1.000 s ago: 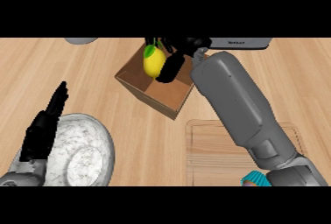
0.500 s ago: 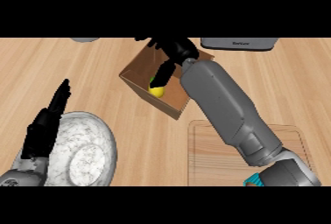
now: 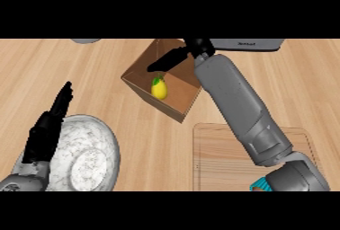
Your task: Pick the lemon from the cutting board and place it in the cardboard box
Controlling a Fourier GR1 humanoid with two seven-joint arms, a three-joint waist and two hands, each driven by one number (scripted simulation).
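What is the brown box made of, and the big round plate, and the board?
The box looks like cardboard: flat, dull brown walls with thin edges. The plate looks like glazed stone or ceramic, pale grey with darker speckles; which one, the look leaves open. The cutting board looks like light wood with faint grain lines and a groove near its rim.
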